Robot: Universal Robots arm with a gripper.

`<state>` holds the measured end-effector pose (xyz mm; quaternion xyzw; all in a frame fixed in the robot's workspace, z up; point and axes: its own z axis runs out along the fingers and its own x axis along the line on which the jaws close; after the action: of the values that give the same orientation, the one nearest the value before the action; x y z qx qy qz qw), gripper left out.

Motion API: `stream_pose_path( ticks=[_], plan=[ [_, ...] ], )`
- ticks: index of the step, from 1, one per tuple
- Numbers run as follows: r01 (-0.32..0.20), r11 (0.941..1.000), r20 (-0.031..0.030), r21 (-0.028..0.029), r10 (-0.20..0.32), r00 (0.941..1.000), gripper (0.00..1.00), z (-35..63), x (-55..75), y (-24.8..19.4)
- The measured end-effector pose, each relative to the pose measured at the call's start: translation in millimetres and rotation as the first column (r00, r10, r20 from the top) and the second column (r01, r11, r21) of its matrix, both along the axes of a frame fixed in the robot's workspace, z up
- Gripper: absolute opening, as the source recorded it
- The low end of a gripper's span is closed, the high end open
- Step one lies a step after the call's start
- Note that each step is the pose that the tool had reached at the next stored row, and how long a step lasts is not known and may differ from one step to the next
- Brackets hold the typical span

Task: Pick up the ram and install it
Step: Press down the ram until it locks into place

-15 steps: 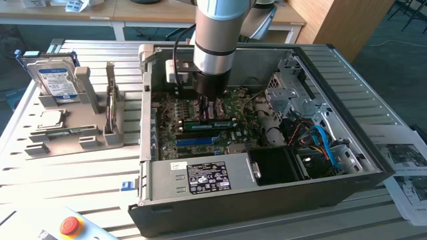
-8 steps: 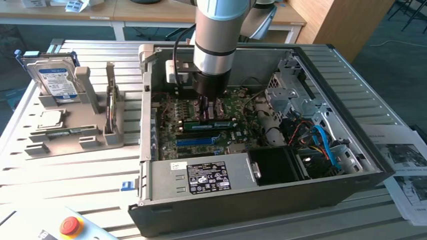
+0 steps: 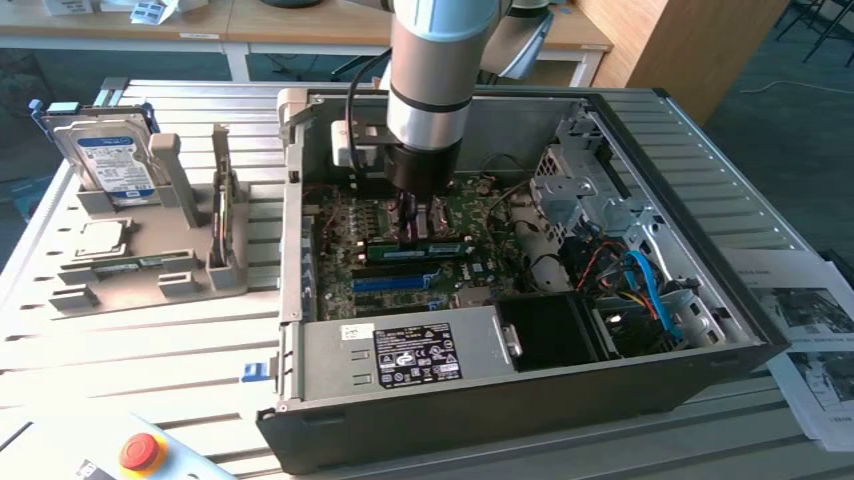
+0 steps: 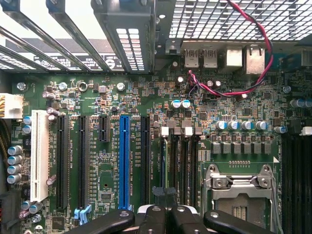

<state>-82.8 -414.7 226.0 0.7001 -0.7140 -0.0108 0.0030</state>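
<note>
The gripper is lowered deep inside the open computer case, with its fingers pressed together. The ram is seen upright in a memory slot on the motherboard just under the fingertips. Case walls are on every side.

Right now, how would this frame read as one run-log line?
gripper: shut, inside computer case | position: over memory slots on motherboard | ram: green stick just under gripper, hold unclear
</note>
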Motion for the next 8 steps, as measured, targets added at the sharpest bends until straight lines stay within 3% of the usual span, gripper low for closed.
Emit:
stream_pose_path(
  ticks=[8],
  plan=[
    [0.000,1.0000,-0.0002,-0.0003,0.000,1.0000,0.10,-1.2,0.0,-0.1]
  ],
)
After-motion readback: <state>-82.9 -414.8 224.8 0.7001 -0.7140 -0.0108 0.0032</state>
